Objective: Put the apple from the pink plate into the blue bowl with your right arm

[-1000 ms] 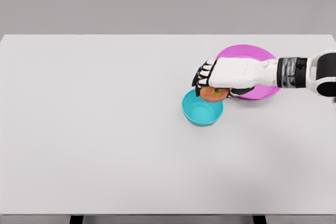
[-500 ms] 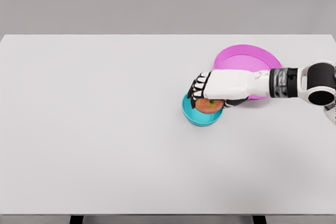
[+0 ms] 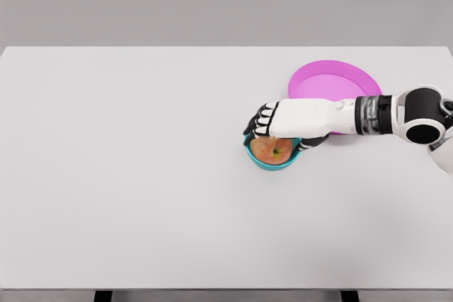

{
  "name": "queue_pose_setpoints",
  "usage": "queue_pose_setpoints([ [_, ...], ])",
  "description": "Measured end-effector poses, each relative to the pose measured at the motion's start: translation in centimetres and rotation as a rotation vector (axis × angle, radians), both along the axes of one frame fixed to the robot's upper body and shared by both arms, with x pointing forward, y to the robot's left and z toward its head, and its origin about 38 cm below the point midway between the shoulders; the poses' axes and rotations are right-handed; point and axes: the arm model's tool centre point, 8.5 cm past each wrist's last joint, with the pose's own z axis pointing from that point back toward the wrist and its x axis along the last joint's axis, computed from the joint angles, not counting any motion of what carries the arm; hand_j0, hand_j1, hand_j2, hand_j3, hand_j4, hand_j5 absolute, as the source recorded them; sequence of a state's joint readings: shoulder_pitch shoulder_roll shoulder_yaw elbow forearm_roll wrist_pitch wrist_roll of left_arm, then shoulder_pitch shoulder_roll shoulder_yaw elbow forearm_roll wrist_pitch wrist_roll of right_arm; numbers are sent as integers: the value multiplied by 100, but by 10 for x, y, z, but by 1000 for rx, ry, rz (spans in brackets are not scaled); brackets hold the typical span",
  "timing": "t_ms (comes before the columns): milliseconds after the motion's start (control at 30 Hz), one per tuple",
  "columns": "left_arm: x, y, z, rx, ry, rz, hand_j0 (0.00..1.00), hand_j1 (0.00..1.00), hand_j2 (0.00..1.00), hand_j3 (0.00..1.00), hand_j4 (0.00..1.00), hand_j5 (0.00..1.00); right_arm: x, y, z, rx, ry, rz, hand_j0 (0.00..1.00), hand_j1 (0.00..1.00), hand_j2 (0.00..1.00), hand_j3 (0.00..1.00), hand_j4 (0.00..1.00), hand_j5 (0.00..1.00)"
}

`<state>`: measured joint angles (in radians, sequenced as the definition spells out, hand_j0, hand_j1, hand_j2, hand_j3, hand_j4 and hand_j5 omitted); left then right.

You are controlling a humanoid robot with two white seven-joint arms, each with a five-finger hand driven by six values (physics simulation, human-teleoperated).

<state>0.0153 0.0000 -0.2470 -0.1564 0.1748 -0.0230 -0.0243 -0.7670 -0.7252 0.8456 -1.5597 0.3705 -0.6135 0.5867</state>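
The red-yellow apple [image 3: 272, 151] lies inside the blue bowl [image 3: 249, 155] near the table's middle. My right hand [image 3: 274, 137] hovers just over the apple, its arm reaching in from the right edge. The fingers [image 3: 257, 121] are loosened and spread over the bowl's far-left rim, and the thumb [image 3: 307, 143] hangs by the bowl's right rim. The apple shows clearly below the palm, and I see no grip on it. The pink plate [image 3: 331, 80] behind the forearm holds nothing. The left arm is out of view.
A white table [image 3: 127, 175] stretches wide to the left and front of the bowl. The plate sits close behind and right of the bowl, partly covered by my right forearm [image 3: 368, 114].
My right hand carried the apple from the plate's edge left and down over the bowl. The apple now sits lower in the bowl, and the fingers have loosened from it.
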Motion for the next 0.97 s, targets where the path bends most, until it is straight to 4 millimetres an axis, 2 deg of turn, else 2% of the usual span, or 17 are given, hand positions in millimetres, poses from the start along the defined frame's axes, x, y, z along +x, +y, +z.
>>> queue_pose_setpoints([
  [167, 0, 0, 0, 0, 0, 0, 100, 100, 100, 100, 100, 100, 1, 1, 6, 2, -15, 4, 100, 100, 100, 100, 100, 100],
  [233, 0, 0, 0, 0, 0, 0, 100, 100, 100, 100, 100, 100, 3, -2, 18, 23, -43, -5, 100, 100, 100, 100, 100, 100],
  [300, 0, 0, 0, 0, 0, 0, 100, 100, 100, 100, 100, 100, 8, -14, 40, 59, -94, -40, 100, 100, 100, 100, 100, 100],
  [333, 0, 0, 0, 0, 0, 0, 100, 100, 100, 100, 100, 100, 9, -23, 47, 71, -111, -65, 100, 100, 100, 100, 100, 100],
  [400, 0, 0, 0, 0, 0, 0, 100, 100, 100, 100, 100, 100, 4, -52, 37, 95, -90, -143, 100, 100, 100, 100, 100, 100],
  [433, 0, 0, 0, 0, 0, 0, 100, 100, 100, 100, 100, 100, 7, -67, 49, 105, -118, -183, 100, 100, 100, 100, 100, 100],
  [500, 0, 0, 0, 0, 0, 0, 100, 100, 100, 100, 100, 100, 12, -104, 54, 120, -125, -290, 100, 100, 100, 100, 100, 100],
  [567, 0, 0, 0, 0, 0, 0, 100, 100, 100, 100, 100, 100, 3, -146, 30, 162, -73, -423, 100, 100, 100, 100, 100, 100],
  [600, 0, 0, 0, 0, 0, 0, 100, 100, 100, 100, 100, 100, 4, -161, 40, 201, -101, -471, 100, 100, 100, 100, 100, 100],
  [667, 0, 0, 0, 0, 0, 0, 100, 100, 100, 100, 100, 100, 2, -183, 45, 247, -120, -540, 100, 100, 100, 100, 100, 100],
  [767, 0, 0, 0, 0, 0, 0, 100, 100, 100, 100, 100, 100, 3, -193, 54, 295, -148, -575, 100, 100, 100, 100, 100, 100],
  [800, 0, 0, 0, 0, 0, 0, 100, 100, 100, 100, 100, 100, 0, -193, 43, 300, -123, -583, 100, 100, 100, 100, 100, 100],
  [967, 0, 0, 0, 0, 0, -1, 100, 100, 100, 100, 100, 100, 4, -169, 25, 355, -90, -559, 100, 100, 100, 100, 100, 100],
])
